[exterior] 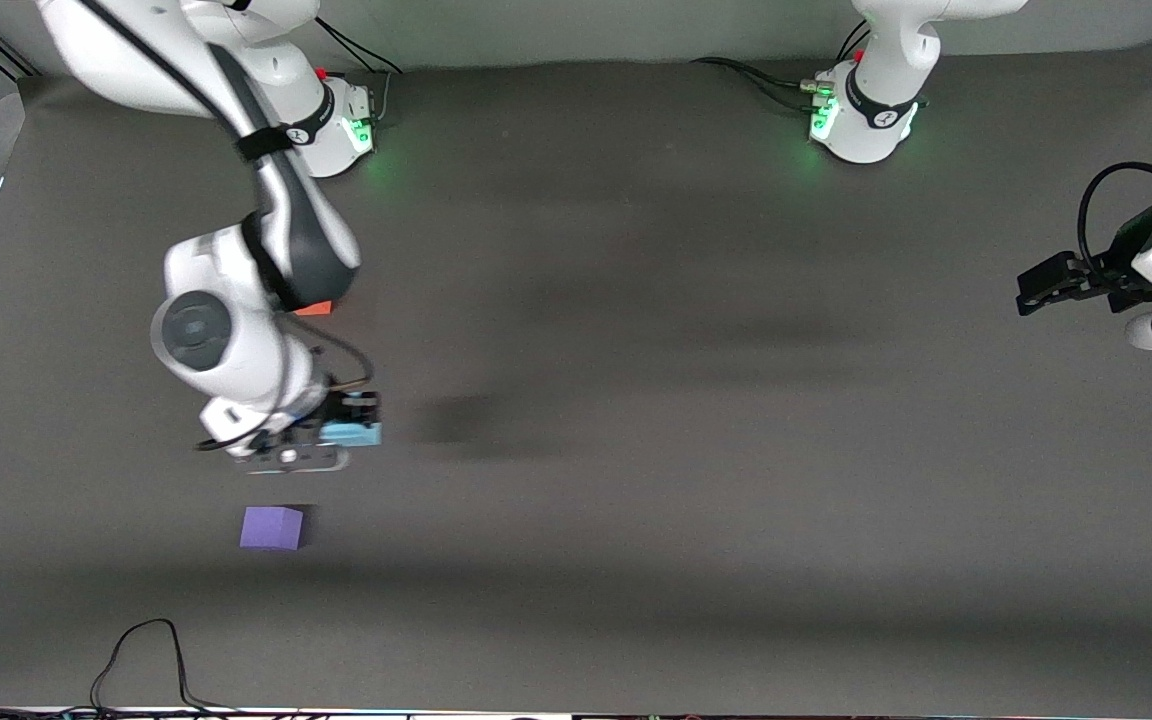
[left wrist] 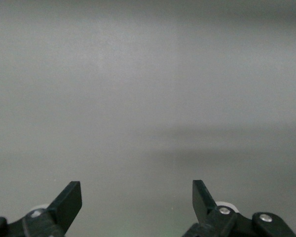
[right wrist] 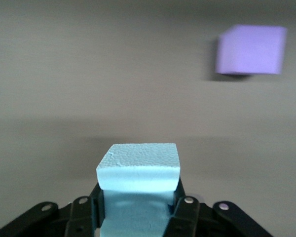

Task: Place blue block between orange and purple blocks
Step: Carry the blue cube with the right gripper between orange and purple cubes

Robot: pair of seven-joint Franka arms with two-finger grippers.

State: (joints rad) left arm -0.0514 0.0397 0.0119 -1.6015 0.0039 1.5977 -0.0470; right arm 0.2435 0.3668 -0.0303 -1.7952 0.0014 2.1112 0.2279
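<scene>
Dark grey matte surface [exterior: 696, 420] under even light, with black cables trailing at its front-camera edge and along the top by the two white arm bases.

Right end effector [exterior: 341, 432] pressed together on the small light sky-blue foam-like cube [exterior: 354, 433], pinching it by two opposite sides; in the right wrist view the same blue cube [right wrist: 138, 173] sits squeezed between the black fingers [right wrist: 185, 207], its pebbled top face showing. Held over the surface toward the right arm's end, roughly over the stretch that separates the other two cubes. Height above the surface hard to judge from these views.

Small violet-purple matte cube [exterior: 272, 527] resting on the surface, nearer to the front camera than the spot under the blue cube. Small orange-red matte cube [exterior: 315, 308] mostly hidden under the right arm's forearm, only a sliver showing, farther from the front camera.

Left end effector [exterior: 1046, 285] spread wide and empty, parked at the left arm's end of the surface, waiting; nothing but bare grey in the left wrist view between its fingers [left wrist: 69, 202].

Progress, as a judgement: pick-up done, carry nearly done, lowering and release left. Blue cube appears offset a little toward the left arm's end from the line joining orange and purple, so perhaps a small correction before setting down.

Orientation: a cube, so no long axis to speak of; top face level, sides roughly square to the surface's edges, gripped faces lying across the orange-to-purple line.
</scene>
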